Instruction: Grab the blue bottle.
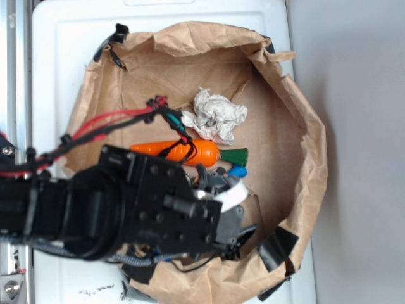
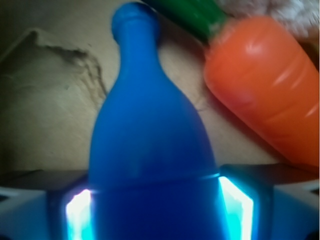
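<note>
The blue bottle fills the middle of the wrist view, its narrow neck pointing away from me. Its wide body sits between my gripper's two fingers, and both pads press against its sides, so the gripper is shut on it. In the exterior view only the bottle's blue tip shows past the gripper; the arm hides everything else of it. The bottle lies on the brown paper right beside the orange toy carrot.
The carrot with its green top lies just right of the bottle. A crumpled white paper ball sits beyond the carrot. Raised brown paper walls ring the area, taped down with black tape onto a white surface.
</note>
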Controlling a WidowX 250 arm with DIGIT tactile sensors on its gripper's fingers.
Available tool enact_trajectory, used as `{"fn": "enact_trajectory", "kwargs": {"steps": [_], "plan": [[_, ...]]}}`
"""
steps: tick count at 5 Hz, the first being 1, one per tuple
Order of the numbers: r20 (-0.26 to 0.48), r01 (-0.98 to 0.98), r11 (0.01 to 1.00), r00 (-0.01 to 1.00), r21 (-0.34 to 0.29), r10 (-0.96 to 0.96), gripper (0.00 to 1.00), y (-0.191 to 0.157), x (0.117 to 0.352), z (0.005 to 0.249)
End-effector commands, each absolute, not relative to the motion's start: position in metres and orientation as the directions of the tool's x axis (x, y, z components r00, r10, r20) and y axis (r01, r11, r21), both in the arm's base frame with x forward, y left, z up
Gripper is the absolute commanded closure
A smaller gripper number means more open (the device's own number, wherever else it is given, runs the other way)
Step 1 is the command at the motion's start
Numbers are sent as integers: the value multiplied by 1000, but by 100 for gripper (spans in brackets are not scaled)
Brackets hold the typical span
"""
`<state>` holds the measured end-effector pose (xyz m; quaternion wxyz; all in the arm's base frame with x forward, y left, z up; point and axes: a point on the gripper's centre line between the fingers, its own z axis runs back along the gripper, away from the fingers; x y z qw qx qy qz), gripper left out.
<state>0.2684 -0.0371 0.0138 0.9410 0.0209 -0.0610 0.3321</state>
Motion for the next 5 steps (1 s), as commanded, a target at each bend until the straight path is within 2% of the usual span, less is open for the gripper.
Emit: {"fn": "enact_trajectory", "kwargs": {"steps": [1, 2, 4, 5], "plan": [[126, -550, 835, 829, 6, 545, 100, -28, 263, 50], [105, -525, 850, 844, -36, 526, 100, -4, 248, 96], [126, -466, 883, 874, -49, 469, 100, 29, 232, 142], [204, -434, 901, 882, 1, 425, 100, 32, 233, 169]]}}
